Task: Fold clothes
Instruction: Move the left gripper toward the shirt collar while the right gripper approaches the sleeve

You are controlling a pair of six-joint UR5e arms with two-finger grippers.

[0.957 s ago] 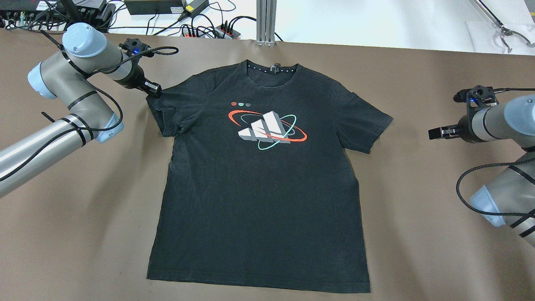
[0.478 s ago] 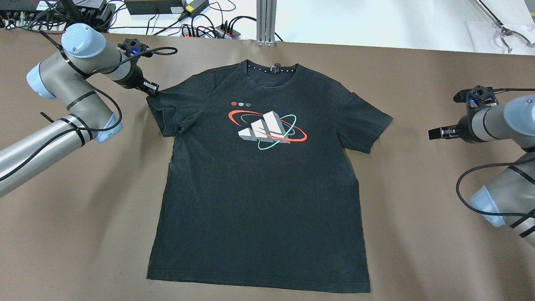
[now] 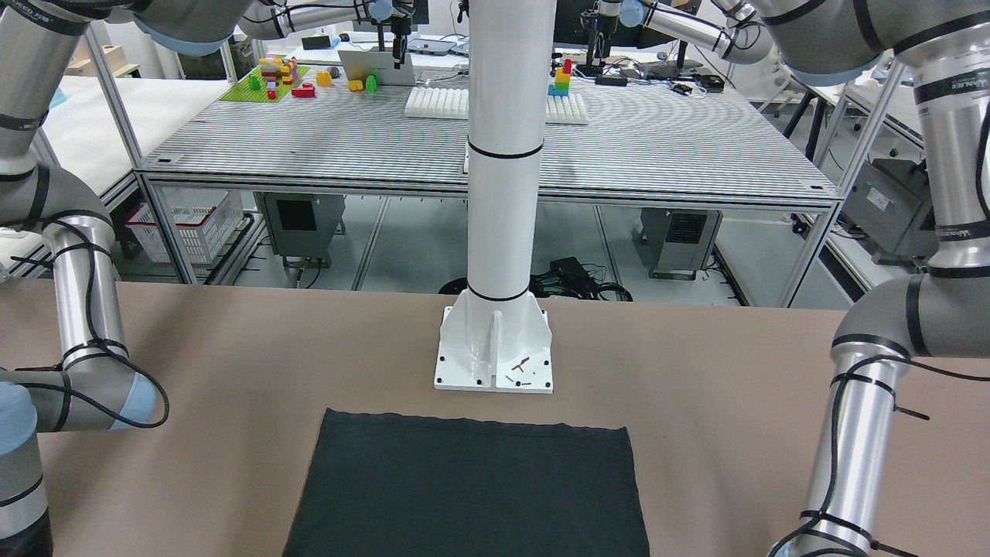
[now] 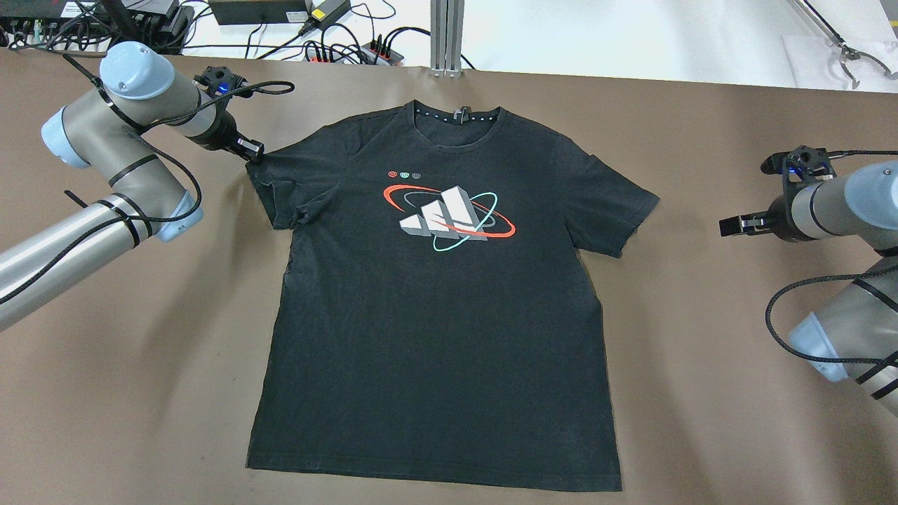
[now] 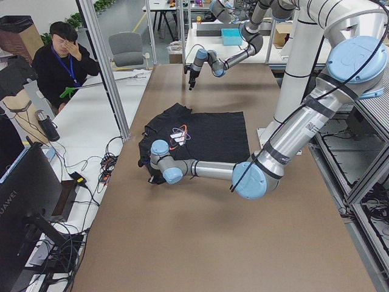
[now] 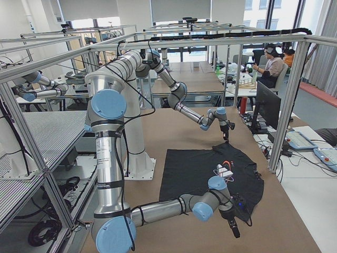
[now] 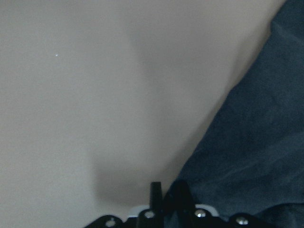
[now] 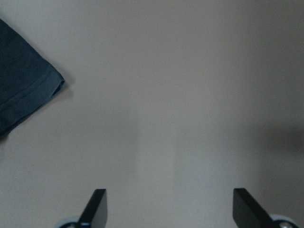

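The clothes are one black T-shirt (image 4: 435,315) with a white, red and teal print, lying flat and face up on the brown table (image 4: 140,386), collar at the far side. In the front-facing view only its plain hem end (image 3: 472,487) shows. My left gripper (image 4: 254,151) is at the outer corner of the shirt's left-side sleeve, shut on the sleeve edge; the left wrist view has dark fabric (image 7: 256,142) right beside the closed gripper (image 7: 166,187). My right gripper (image 4: 729,224) hovers open, a little beyond the other sleeve (image 8: 23,90), with nothing in it (image 8: 171,204).
A white post's base (image 3: 495,348) is bolted to the table just past the shirt's hem. Power strips and cables (image 4: 351,49) and a metal upright (image 4: 447,35) line the far edge. A person (image 5: 61,61) sits at a side desk.
My left gripper has barely moved, only closing a little more on the sleeve corner. The right arm has not moved.
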